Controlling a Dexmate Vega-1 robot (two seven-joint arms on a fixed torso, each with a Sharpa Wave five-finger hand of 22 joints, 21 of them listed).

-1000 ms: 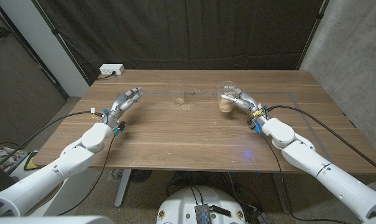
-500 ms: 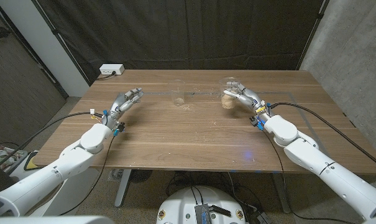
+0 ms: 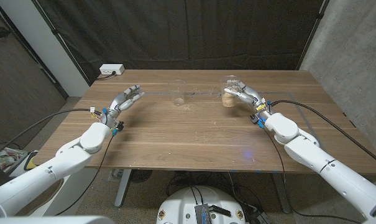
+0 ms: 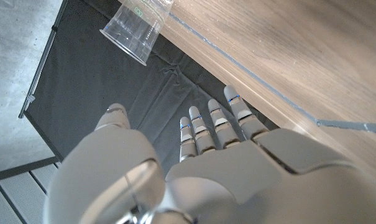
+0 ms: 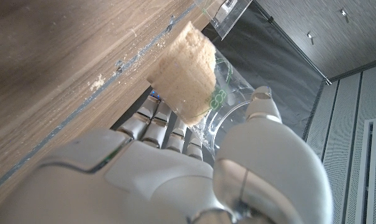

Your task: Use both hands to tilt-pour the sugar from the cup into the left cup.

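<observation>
- right hand point(image 3: 240, 93) grasps the clear plastic cup of sugar point(image 3: 229, 94): fingers wrapped round one side, thumb on the other; right wrist view point(image 5: 194, 149) shows the same grip from behind the hand.
- the cup of sugar sits right of the table's middle, toward the far edge. brown sugar fills its lower part, upper part is empty and clear. cannot tell from the head view whether its base touches the wooden table point(image 3: 194, 134) or is just off it.
- in the right wrist view the cup looks tilted relative to the tabletop, sugar point(image 5: 183, 78) packed at the base end.
- loose sugar grains point(image 5: 100, 79) are scattered on the wood near the cup in the right wrist view.
- left cup point(image 3: 179, 94): clear, empty, upright on the table near the far middle, well apart from both hands. left wrist view shows it too point(image 4: 137, 26), ahead of the fingertips with a clear gap.
- left hand point(image 3: 125, 99) is released: nothing in it, fingers extended and slightly spread, above the table's left far area, reaching toward the left cup. left wrist view point(image 4: 200, 155) confirms straight fingers, nothing between them.
- a white power strip point(image 3: 111, 70) lies at the table's far left corner.
- black curtain point(image 3: 194, 31) hangs behind the table.
</observation>
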